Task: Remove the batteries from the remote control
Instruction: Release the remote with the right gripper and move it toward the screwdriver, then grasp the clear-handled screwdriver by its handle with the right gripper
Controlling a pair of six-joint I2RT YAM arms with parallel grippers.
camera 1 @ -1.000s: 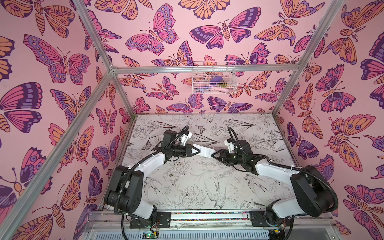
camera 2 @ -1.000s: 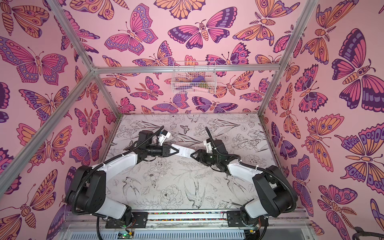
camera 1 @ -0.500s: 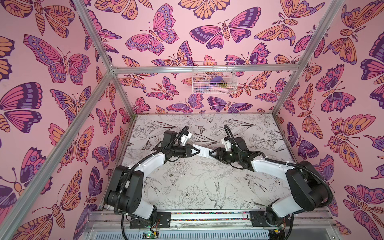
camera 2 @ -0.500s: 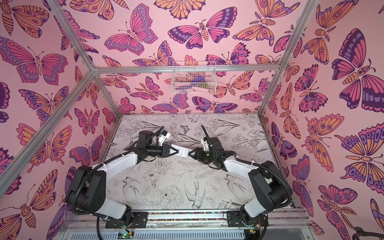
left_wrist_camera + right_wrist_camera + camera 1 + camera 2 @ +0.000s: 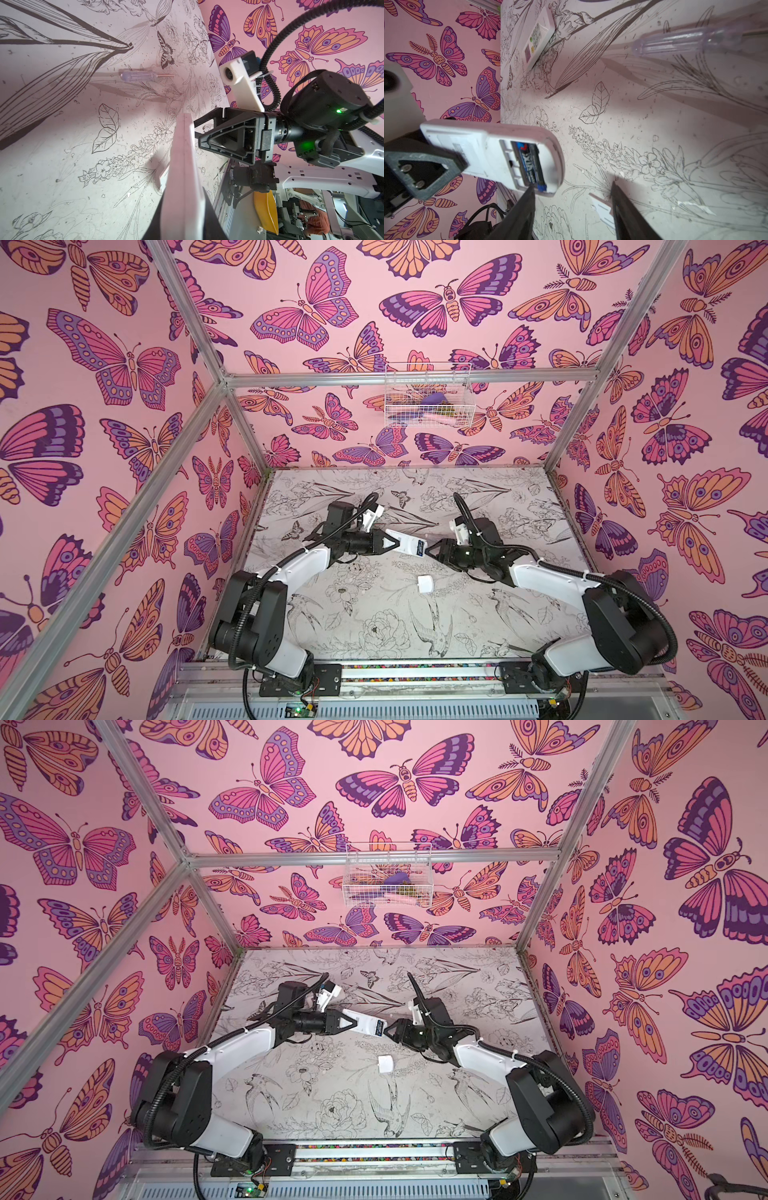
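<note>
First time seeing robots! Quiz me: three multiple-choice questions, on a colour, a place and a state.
1. The batteries in the white plastic remote control held by the left end effector are: A) pink B) black C) green
2. The small white rectangular cover plate is: A) on the flower-printed table B) on the remote C) on the wall
3. The right end effector is: A) gripping a battery B) gripping the cover plate C) open
Answers: B, black casings show in the open compartment; A, it lies below the arms; C, its fingers stand apart.
</note>
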